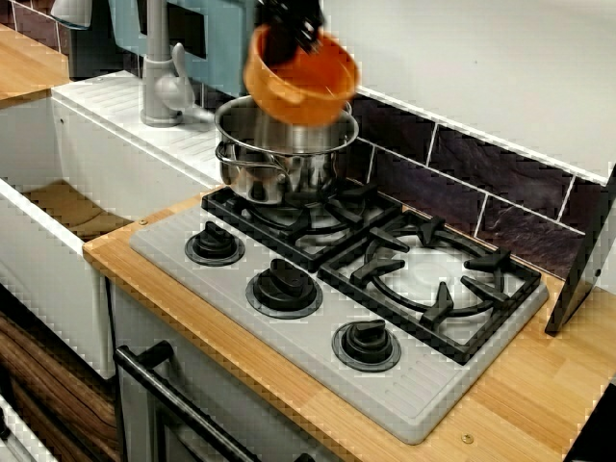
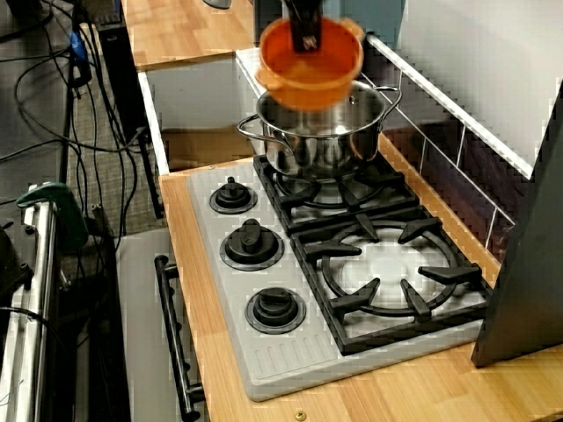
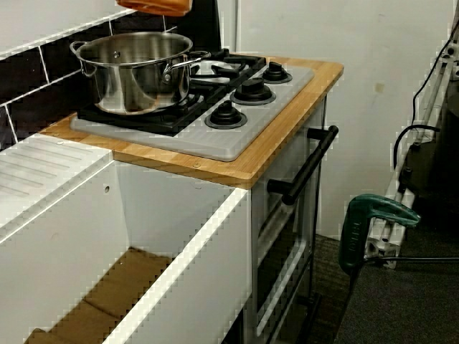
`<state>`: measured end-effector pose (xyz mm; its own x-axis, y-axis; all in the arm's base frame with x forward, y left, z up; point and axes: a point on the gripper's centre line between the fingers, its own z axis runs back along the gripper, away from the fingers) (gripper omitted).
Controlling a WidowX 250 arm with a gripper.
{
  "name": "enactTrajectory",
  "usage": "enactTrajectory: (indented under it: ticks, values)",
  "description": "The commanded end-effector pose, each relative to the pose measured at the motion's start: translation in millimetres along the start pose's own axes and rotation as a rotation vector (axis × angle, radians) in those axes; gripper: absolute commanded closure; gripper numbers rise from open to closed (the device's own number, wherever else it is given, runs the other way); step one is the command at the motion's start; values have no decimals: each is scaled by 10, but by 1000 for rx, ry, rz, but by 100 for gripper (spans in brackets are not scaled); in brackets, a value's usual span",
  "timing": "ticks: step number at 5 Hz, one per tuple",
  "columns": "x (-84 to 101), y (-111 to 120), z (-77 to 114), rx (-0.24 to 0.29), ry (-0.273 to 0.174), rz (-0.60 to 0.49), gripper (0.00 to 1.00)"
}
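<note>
Starting at the left edge of the view from the front, a white sink [image 1: 38, 226] sits beneath a grey tap [image 1: 159, 72]. Right of the tap, a steel pot [image 1: 284, 164] stands on the rear left burner of the grey hob [image 1: 423, 390]. Directly above the pot, in the upper middle of the frame, an orange plastic bowl [image 1: 300, 82] hangs tilted. The view from the sink side shows it apart from the pot's rim. The gripper [image 1: 292, 34] reaches down from the top edge. In the view along the counter its dark fingers [image 2: 307, 35] are pinched close together on the bowl's rim, one of them inside the bowl. Three black knobs [image 1: 284, 287] line the hob's front edge. Further right lies the black grate [image 1: 433, 274] of the other burner, and a dark panel [image 1: 582, 260] leans at the far right.
</note>
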<state>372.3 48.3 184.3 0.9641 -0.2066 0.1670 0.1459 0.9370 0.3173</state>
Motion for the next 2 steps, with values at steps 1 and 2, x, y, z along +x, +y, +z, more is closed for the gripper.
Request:
enactTrajectory:
  ticks: [1,2]
  values:
    - [-236,336,348,32,-115,85,100]
    - [-224,329,324,125,-122,114,100]
